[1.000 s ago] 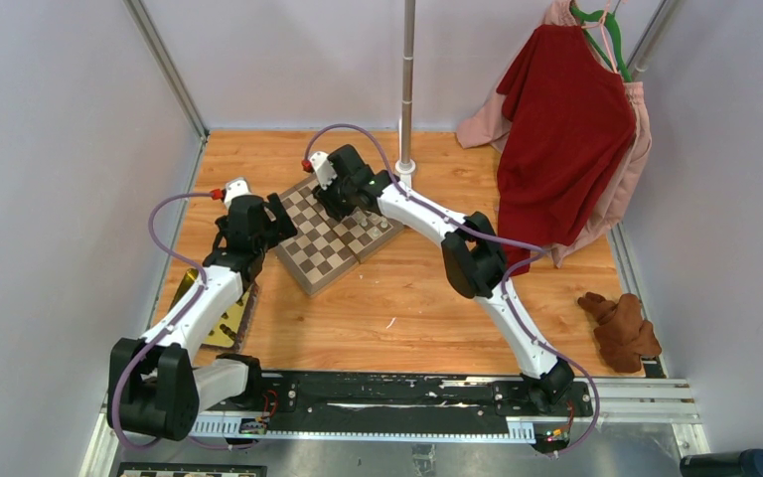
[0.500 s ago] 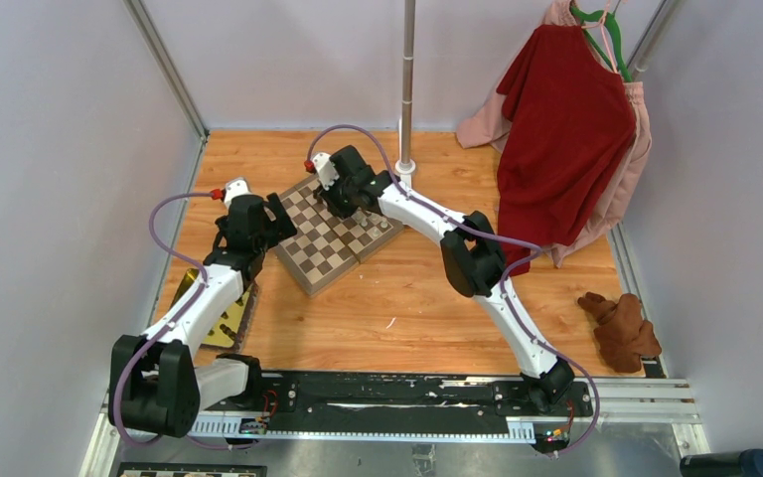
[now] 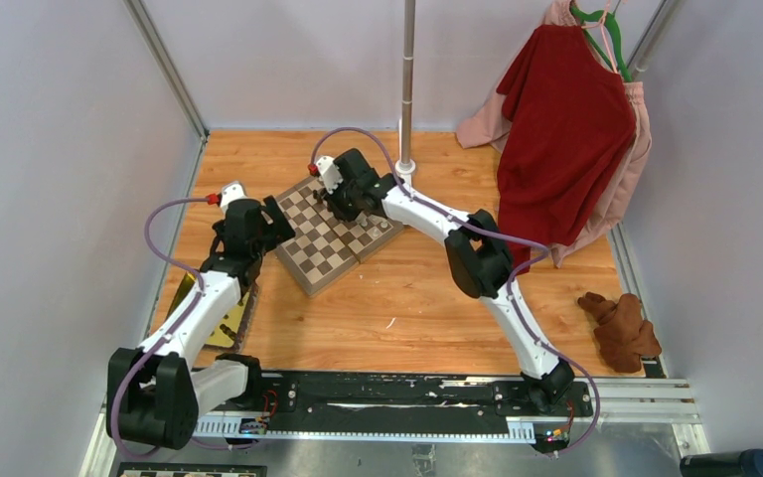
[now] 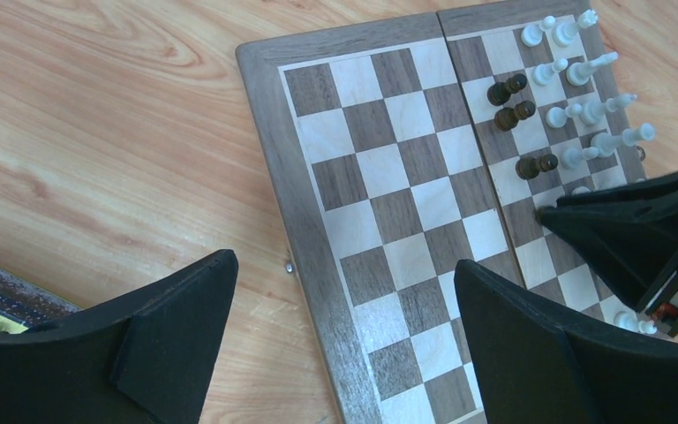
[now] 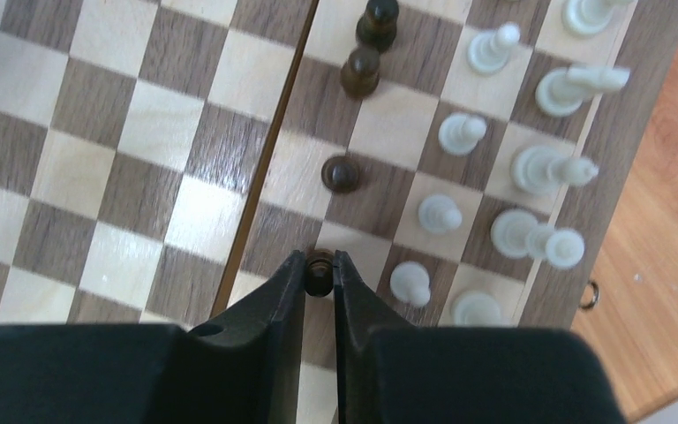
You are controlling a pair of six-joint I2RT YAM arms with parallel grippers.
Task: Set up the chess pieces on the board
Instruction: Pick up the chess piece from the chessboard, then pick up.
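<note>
Dark brown piece point(image 5: 320, 265) is pinched between the closed fingers of the right gripper point(image 5: 320, 260), over a square beside the centre seam of the board point(image 3: 323, 253). Three more dark pieces point(image 5: 344, 174) stand just beyond it. Cream pieces point(image 5: 441, 215) fill two rows along the nearby rim. The board lies toward the far left of the wooden counter point(image 3: 407, 308). The left gripper point(image 4: 344, 269) hangs wide open over the board's opposite half.

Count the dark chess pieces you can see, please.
4 dark pieces: three in a row beside the white pieces; the fourth is gripped by the right hand. More may be hidden.
</note>
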